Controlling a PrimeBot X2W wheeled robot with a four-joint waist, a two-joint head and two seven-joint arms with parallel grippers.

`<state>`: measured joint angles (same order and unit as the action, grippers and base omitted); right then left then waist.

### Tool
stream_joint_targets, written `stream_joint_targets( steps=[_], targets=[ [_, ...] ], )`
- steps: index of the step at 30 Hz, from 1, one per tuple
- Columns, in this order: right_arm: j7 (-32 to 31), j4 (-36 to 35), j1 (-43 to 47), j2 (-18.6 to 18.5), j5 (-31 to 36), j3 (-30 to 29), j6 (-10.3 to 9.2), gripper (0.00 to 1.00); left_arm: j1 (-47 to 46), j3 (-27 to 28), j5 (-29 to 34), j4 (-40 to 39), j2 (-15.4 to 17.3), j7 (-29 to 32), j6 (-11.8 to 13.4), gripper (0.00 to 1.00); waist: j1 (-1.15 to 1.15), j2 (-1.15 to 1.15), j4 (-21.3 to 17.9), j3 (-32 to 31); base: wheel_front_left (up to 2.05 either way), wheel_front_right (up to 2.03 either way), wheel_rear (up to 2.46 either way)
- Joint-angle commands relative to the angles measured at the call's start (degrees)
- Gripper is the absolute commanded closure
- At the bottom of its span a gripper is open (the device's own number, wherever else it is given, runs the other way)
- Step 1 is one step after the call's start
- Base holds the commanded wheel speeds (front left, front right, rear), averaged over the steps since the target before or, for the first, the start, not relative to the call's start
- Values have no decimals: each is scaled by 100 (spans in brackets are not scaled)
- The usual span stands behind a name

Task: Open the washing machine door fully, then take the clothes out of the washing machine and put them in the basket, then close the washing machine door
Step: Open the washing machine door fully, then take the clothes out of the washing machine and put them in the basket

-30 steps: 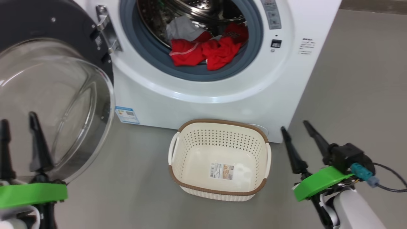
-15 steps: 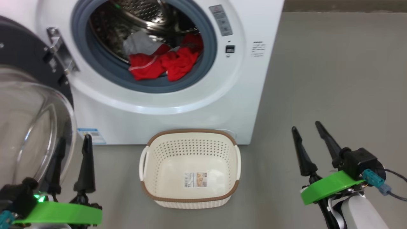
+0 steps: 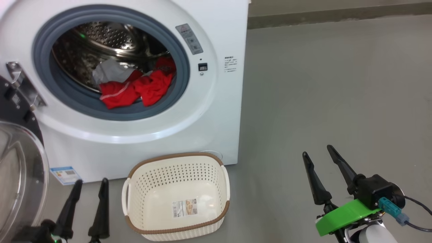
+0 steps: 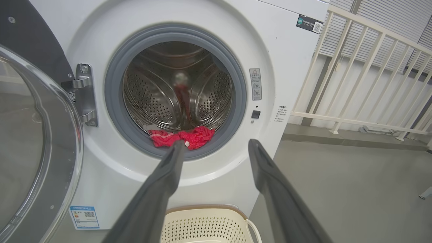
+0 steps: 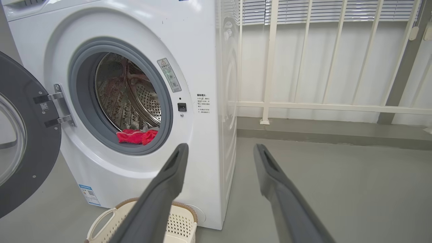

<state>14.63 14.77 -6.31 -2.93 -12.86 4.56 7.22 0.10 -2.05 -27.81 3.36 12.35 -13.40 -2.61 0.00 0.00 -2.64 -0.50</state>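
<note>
The washing machine (image 3: 219, 30) stands on the grey floor (image 3: 320, 84). The washing machine door (image 3: 20, 175) is swung wide open to the robot's left and hangs from its metal hinge (image 3: 20, 87), with the bulging glass bowl turned outward. Inside the perforated steel drum (image 3: 101, 37), the clothes (image 3: 135, 89) lie in a heap at the bottom front. The red pieces with white trim spill onto the grey rubber ring (image 3: 44, 54), and a white-grey piece sits behind them to the left. The basket (image 3: 175, 158) rests on the floor just in front of the machine, below the opening and toward its right side, with a sticker (image 3: 185, 208) on its floor. The left gripper (image 3: 91, 181) hovers low between the door and the basket, near the basket's left handle, its two dark fingers spread apart and grasping nothing. The right gripper (image 3: 317, 151) hangs over the floor well to the right of the basket and the machine, its fingers likewise parted and released. In the right wrist view a white railing (image 5: 320, 108) runs behind the machine
</note>
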Motion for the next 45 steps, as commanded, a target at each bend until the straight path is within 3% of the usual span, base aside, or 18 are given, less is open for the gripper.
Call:
stream_joint_targets(
  steps=[1, 33, 45],
  targets=[
    [37, -194, -29, 5, 70, 154, 26, 0, -21, 203, 117, -94, 121, -71, 7, 0, 0, 0, -128, -126, 0, 0, 0],
    [37, -340, 404, 5, 166, 79, 26, 0, 501, 282, 519, -68, 72, -30, 451, 0, 0, 0, -203, -419, 11, -17, 6],
    [37, -252, 311, 5, 197, 114, 26, 0, 515, 251, 372, -320, 53, -51, 336, 0, 0, 0, -171, -358, 147, -157, 10]
  ],
)
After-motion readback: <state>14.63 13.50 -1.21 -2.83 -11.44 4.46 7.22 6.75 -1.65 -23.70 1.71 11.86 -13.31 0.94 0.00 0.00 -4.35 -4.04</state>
